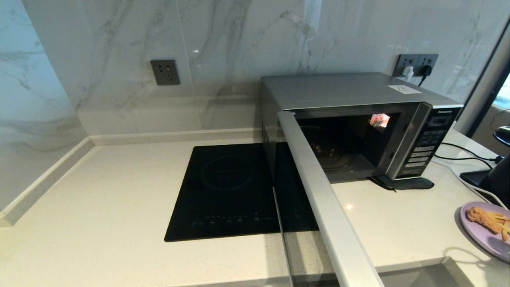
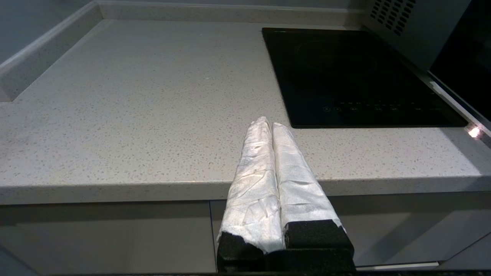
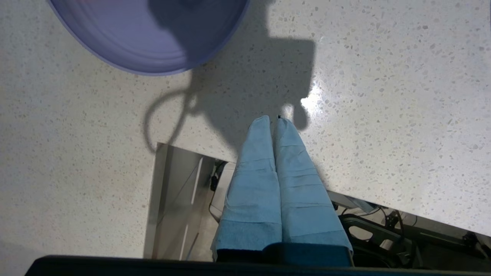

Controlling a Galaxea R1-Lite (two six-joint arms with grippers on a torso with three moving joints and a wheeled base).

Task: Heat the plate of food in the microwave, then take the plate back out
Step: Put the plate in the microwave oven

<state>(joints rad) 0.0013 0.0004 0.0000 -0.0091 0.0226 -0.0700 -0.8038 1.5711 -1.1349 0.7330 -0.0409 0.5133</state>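
A boxy silver-grey microwave (image 1: 358,99) stands against the veined marble wall with its dark glass door (image 1: 318,199) swung wide, the brushed silver edge of the door reaching out past the front of the speckled pale stone desk (image 1: 99,207). The dark cavity shows a round glass turntable and nothing on it. To the robot's left of the oven, a flat, glossy black induction hob (image 1: 227,191) sits flush in the desk. The plate of food (image 1: 488,229), a round lilac plate with a golden-brown fried chicken piece and a few orange-yellow fries, rests on the desk at the robot's far right, well apart from the oven and partly cut off by the head view's edge. The left gripper (image 2: 267,124), its fingers wrapped in crinkled white tape, hangs at the desk's front edge near the hob, jaws pressed together on nothing. The right gripper (image 3: 272,122), fingers sheathed in smooth blue tape, hovers above the desk near the plate's rim, jaws likewise together and empty.
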